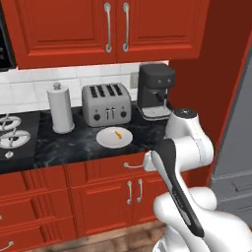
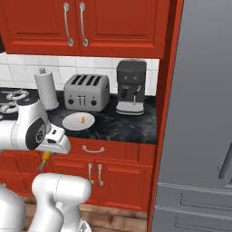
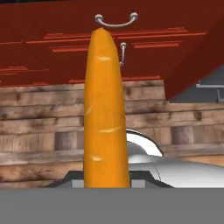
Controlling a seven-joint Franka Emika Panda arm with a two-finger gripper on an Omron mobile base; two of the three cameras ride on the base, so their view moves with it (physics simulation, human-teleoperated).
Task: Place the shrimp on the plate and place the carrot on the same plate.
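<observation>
Carrot: slender tapered orange stick, likely stiff, light and smooth; held at its thick end in the narrowed gripper, tip toward twelve o'clock. Shrimp: stubby, resting centrally on the plate, itself at six o'clock of the toaster.
</observation>
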